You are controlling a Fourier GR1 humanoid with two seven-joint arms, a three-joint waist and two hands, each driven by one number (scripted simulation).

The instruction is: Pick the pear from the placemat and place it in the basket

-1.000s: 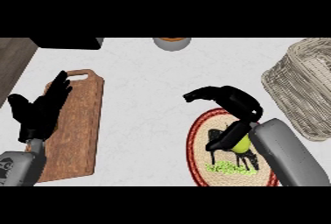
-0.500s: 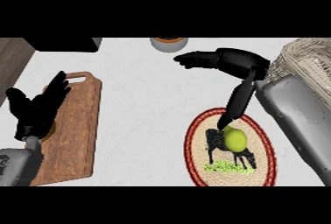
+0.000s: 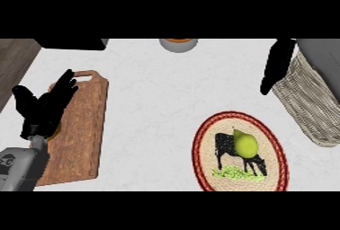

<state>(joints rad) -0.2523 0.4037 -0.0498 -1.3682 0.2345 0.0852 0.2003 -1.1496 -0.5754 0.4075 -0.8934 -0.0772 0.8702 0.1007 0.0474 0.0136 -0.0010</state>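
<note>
A yellow-green pear [image 3: 244, 144] lies on the round woven placemat [image 3: 206, 152], which has a red rim and a black cow picture. Nothing touches the pear. The wicker basket [image 3: 310, 110] stands at the right edge, up and to the right of the placemat. My right hand [image 3: 275, 63] hangs at the top right beside the basket's left rim, fingers straight and holding nothing, well above the pear. My left hand [image 3: 45, 105] rests open at the left, fingers up, over the wooden cutting board [image 3: 79, 130].
A round orange-topped container [image 3: 178, 44] sits at the counter's far edge, and a dark object [image 3: 69, 43] lies at the top left. A dark wooden strip [image 3: 13, 58] borders the white counter on the left.
My right hand has lifted off the placemat and swung up and right to the basket's side. The pear stays on the placemat, now uncovered. The left hand has barely moved.
</note>
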